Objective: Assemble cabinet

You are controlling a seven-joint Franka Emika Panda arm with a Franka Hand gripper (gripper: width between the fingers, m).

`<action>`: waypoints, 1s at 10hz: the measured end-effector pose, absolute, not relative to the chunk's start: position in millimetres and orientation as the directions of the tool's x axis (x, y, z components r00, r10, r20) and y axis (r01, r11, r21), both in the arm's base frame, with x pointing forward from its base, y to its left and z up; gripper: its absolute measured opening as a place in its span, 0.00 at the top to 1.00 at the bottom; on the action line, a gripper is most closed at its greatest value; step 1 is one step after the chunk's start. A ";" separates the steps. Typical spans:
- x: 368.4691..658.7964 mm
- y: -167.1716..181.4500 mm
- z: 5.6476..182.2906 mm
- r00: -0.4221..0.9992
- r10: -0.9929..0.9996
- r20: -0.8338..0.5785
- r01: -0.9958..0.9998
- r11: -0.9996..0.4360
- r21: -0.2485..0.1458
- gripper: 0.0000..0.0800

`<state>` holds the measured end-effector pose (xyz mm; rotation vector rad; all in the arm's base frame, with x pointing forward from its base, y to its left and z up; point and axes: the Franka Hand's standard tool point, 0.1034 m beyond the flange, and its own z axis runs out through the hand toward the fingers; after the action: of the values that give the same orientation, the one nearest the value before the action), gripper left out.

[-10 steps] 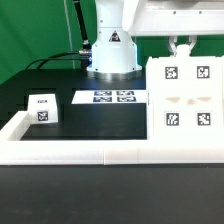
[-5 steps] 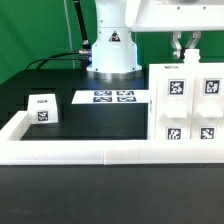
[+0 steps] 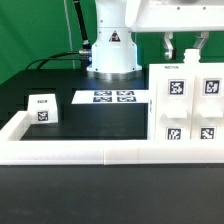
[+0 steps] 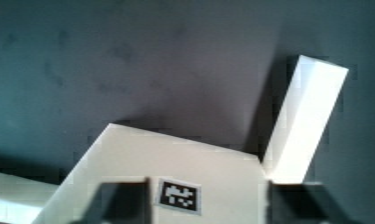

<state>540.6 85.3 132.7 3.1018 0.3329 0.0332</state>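
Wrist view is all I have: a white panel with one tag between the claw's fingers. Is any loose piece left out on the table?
Observer: Yes, one small white piece with a tag sits on the black table, toward the exterior view's left, well apart from the cabinet.
Operator: Anything lying between the two?
Observer: The marker board, flat on the table in front of the arm's base.
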 end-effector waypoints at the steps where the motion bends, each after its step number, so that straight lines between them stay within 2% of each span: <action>1: 540.6 85.2 132.6 0.977 0.212 0.019 0.212 -0.977 0.024 0.48; 2: 537.4 83.0 130.2 0.978 0.209 0.020 0.209 -0.978 0.024 0.24; 3: 519.9 72.9 120.8 0.980 0.198 0.011 0.198 -0.980 0.024 0.08; 4: 499.4 55.7 111.9 0.981 0.196 -0.012 0.196 -0.980 0.024 0.08; 5: 485.2 35.6 103.6 0.979 0.202 -0.020 0.203 -0.979 0.024 0.02; 7: 460.4 -18.6 86.2 0.965 0.260 -0.032 0.261 -0.965 0.023 0.00; 8: 454.7 -49.6 80.7 0.962 0.271 -0.041 0.272 -0.962 0.018 0.00; 10: 453.3 -87.6 76.1 0.951 0.305 -0.050 0.307 -0.952 0.018 0.00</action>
<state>453.3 -87.6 76.1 3.0777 0.4827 -0.0721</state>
